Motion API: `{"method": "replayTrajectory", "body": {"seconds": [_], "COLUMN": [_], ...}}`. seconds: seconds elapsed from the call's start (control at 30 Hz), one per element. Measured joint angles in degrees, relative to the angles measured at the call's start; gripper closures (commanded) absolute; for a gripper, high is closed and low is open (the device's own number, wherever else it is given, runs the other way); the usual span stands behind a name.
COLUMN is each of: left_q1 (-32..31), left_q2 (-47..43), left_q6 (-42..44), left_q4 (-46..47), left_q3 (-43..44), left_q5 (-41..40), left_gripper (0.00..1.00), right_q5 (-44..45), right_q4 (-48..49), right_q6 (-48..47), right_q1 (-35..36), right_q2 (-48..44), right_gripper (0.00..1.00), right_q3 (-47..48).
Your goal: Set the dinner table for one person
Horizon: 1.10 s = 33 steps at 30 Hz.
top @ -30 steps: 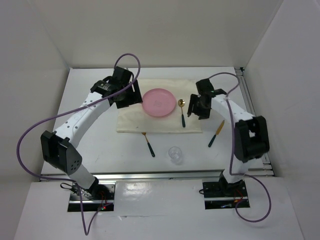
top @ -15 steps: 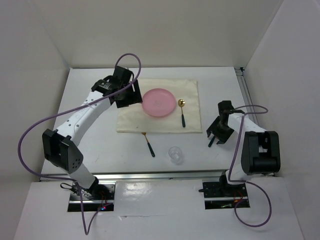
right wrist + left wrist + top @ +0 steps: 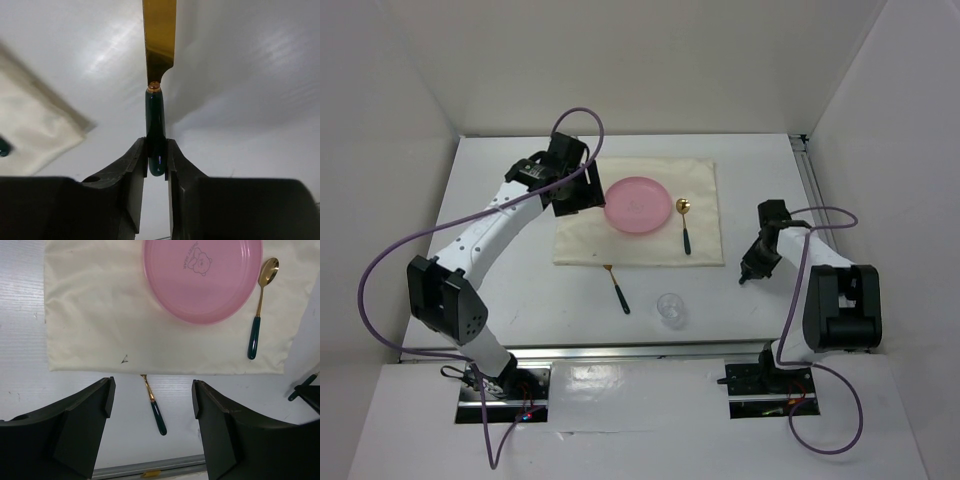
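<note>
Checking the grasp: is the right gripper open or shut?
The right gripper is shut on the knife: the right wrist view shows both fingers pressing its green handle.

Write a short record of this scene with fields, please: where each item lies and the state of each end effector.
plate: round pink plate, on the cream rectangular cloth
spoon: gold spoon with dark green handle, on the cloth right of the plate
glass: small clear glass, on the large white tabletop
knife: gold-bladed knife with dark green handle, right of the cloth
left end effector: open, empty, over the cloth's left part
right end effector: shut on the knife handle
</note>
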Motion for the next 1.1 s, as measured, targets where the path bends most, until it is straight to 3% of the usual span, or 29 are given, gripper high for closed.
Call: {"method": "replayTrajectory", "body": {"seconds": [0.23, 0.37, 0.53, 0.7, 0.73, 0.77, 0.87, 1.1], "left_q1": [0.3, 0.5, 0.5, 0.9, 0.9, 0.9, 0.9, 0.9], "left_q2": [0.3, 0.3, 0.3, 0.4, 0.5, 0.6, 1.2, 1.6], "left_q6": [0.0, 0.0, 0.0, 0.0, 0.0, 0.0, 0.0, 0.0], "left_q4": [-0.1, -0.3, -0.8, -1.0, -1.0, -1.1, -1.2, -1.4], "left_q3": [0.0, 0.0, 0.0, 0.0, 0.0, 0.0, 0.1, 0.5], "left_q5": [-0.4, -0.5, -0.6, -0.5, -0.5, -0.5, -0.5, -0.3], "left_gripper": [0.2, 0.2, 0.2, 0.2, 0.2, 0.2, 0.2, 0.2], "right_q5": [-1.2, -4.2, -5.9, -6.3, -6.3, -6.3, -6.1, -5.5], "right_q4": [-0.3, 0.4, 0.2, -0.3, -0.4, -0.4, -0.4, -1.1], "right_q6": [-9.6, -14.2, -16.7, -17.5, -17.6, -17.7, -17.9, -18.1], "right_q1": [4.4, 9.2, 14.6, 15.6, 15.6, 15.6, 15.6, 15.6], "right_q2": [2.8, 11.2, 21.1, 26.3, 26.9, 27.1, 27.5, 27.3], "right_gripper": [0.91, 0.91, 0.91, 0.74, 0.6, 0.53, 0.41, 0.4], "right_q3": [17.2, 28.2, 32.5, 32.8, 32.9, 33.0, 33.2, 34.8]}}
